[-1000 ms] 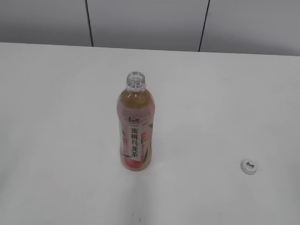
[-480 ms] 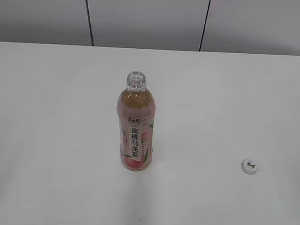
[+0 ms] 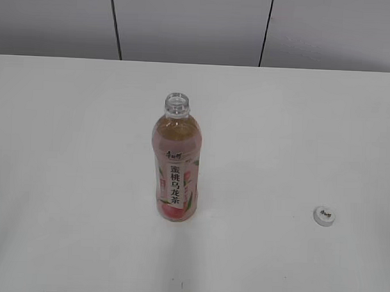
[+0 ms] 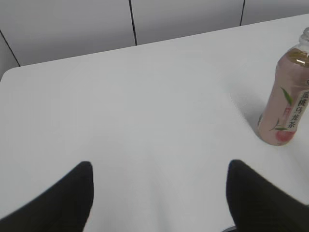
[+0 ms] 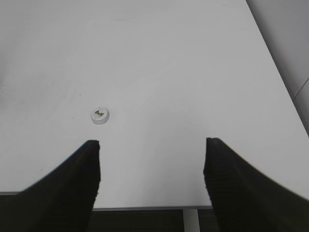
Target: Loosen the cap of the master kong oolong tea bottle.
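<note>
Bottle (image 3: pixel 176 164): uncapped, label 蜜桃乌龙茶 | cap (image 3: pixel 324 216): on table, well apart | left tool (image 4: pixel 159 193), right tool (image 5: pixel 152 166): spread, empty

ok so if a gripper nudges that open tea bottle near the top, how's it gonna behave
The master kong oolong tea bottle is tall and slim on a narrow base, so it would probably tip. It looks nearly full, so likely heavy for its size. Its cap lies apart on the table, so tea could spill.
</note>
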`<action>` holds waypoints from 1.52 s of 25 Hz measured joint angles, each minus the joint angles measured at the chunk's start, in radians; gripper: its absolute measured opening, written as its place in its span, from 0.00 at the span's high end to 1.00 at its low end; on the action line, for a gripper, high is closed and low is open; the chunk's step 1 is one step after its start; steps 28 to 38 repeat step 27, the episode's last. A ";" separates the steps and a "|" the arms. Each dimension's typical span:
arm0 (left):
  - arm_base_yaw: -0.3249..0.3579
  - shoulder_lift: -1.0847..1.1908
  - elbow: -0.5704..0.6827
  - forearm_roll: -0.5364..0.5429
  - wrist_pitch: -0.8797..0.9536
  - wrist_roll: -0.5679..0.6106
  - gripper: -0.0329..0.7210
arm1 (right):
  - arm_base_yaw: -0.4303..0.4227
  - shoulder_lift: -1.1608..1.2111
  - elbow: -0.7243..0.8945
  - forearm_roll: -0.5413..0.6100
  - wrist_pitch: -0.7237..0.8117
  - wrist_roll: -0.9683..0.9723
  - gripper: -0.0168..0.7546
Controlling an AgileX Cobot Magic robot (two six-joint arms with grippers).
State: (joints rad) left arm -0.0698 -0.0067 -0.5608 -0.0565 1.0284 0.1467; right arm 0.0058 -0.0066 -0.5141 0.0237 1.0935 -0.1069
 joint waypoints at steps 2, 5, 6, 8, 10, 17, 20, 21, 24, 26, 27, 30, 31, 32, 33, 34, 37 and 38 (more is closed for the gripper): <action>0.000 0.000 0.000 0.000 0.000 0.000 0.28 | 0.000 0.000 0.000 0.000 0.000 0.000 0.31; 0.000 0.000 0.000 0.000 0.000 0.000 0.28 | 0.000 0.000 0.000 0.000 0.000 0.000 0.31; 0.000 0.000 0.000 0.000 0.000 0.000 0.28 | 0.000 0.000 0.000 0.000 0.000 0.000 0.31; 0.000 0.000 0.000 0.000 0.000 0.000 0.28 | 0.000 0.000 0.000 0.000 0.000 0.000 0.31; 0.000 0.000 0.000 0.000 0.000 0.000 0.28 | 0.000 0.000 0.000 0.000 0.000 0.000 0.31; 0.000 0.000 0.000 0.000 0.000 0.000 0.28 | 0.014 0.000 0.000 0.000 0.000 0.000 0.31; 0.000 0.000 0.000 0.000 0.000 0.000 0.28 | 0.017 0.000 0.000 0.000 0.000 0.000 0.31; 0.000 0.000 0.000 0.000 0.000 0.000 0.28 | 0.017 0.000 0.000 0.000 0.000 0.000 0.31; 0.000 0.000 0.000 0.000 0.000 0.000 0.28 | 0.018 0.000 0.000 0.000 0.000 0.001 0.31; 0.000 0.000 0.000 0.000 0.000 0.000 0.28 | 0.018 0.000 0.000 0.000 0.000 0.001 0.31; 0.000 0.000 0.000 0.000 0.000 0.000 0.28 | 0.018 0.000 0.000 0.000 0.000 0.001 0.31; 0.000 0.000 0.000 0.000 0.000 0.000 0.28 | 0.018 0.000 0.000 0.000 0.000 0.001 0.31; 0.000 0.000 0.000 0.000 0.000 0.000 0.28 | 0.018 0.000 0.000 0.000 0.000 0.001 0.31; 0.000 0.000 0.000 0.000 0.000 0.000 0.28 | 0.018 0.000 0.000 0.000 0.000 0.001 0.31; 0.000 0.000 0.000 0.000 0.000 0.000 0.28 | 0.018 0.000 0.000 0.000 0.000 0.001 0.31; 0.000 0.000 0.000 0.000 0.000 0.000 0.28 | 0.018 0.000 0.000 0.000 0.000 0.001 0.31; 0.000 0.000 0.000 0.000 0.000 0.000 0.28 | 0.018 0.000 0.000 0.000 0.000 0.001 0.31; 0.000 0.000 0.000 0.000 0.000 0.000 0.28 | 0.018 0.000 0.000 0.000 0.000 0.001 0.31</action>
